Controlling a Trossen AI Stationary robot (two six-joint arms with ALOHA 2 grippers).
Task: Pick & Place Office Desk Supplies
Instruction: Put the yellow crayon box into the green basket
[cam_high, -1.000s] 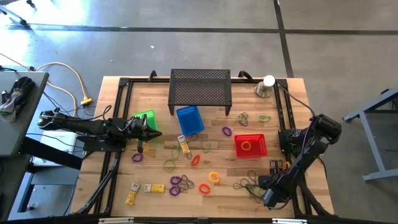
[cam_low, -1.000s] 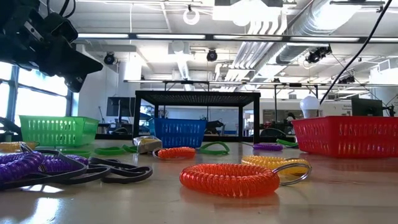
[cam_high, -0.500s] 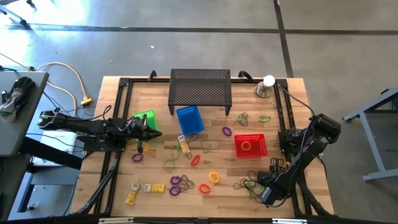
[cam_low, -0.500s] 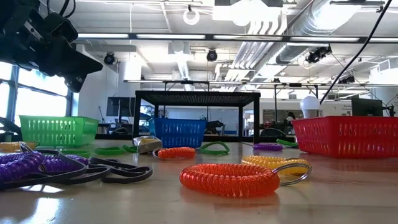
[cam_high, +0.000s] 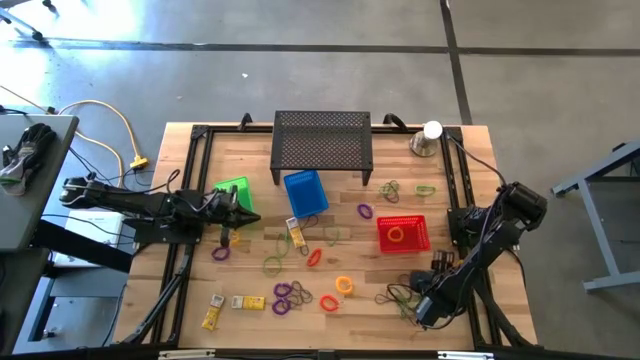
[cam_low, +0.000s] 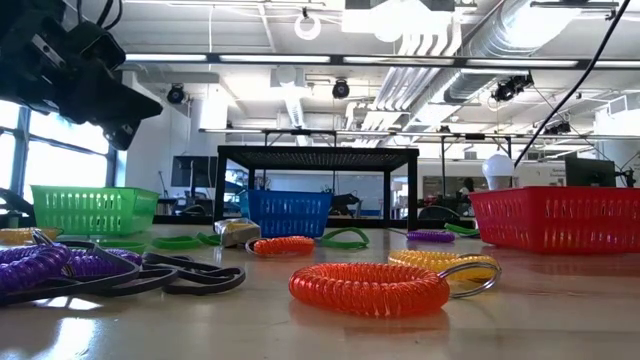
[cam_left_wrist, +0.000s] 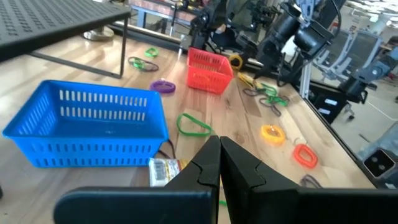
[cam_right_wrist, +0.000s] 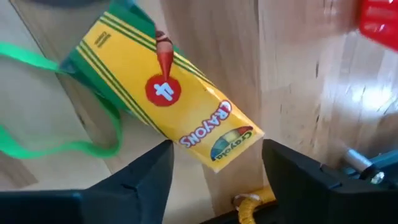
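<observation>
A wooden table (cam_high: 330, 150) framed in black rails carries a black perforated stand (cam_high: 322, 140) at its far edge; a silver cup with a white ball (cam_high: 428, 138) sits by the far right corner; three small baskets stand on the boards, green (cam_high: 234, 191) on the left, blue (cam_high: 305, 192) just in front of the stand, red (cam_high: 403, 234) toward the right, the red one with an orange loop (cam_high: 396, 236) inside it. The left arm reaches in from the left, its left gripper (cam_left_wrist: 219, 163) pressed together with nothing between the fingers, held above the boards between the green and blue baskets. The right arm bends down at the near right, its right gripper (cam_right_wrist: 216, 163) spread wide just above a yellow crayon packet (cam_right_wrist: 168, 93) that lies flat on the wood, partly over a green loop (cam_right_wrist: 59, 106); the fingers do not touch the packet. Scattered over the table: a cluster of purple loops (cam_high: 290, 295) near the front; an orange coil (cam_low: 368, 288) and an orange ring (cam_high: 344, 285) close by; two yellow packets (cam_high: 232, 303) at the near left.
</observation>
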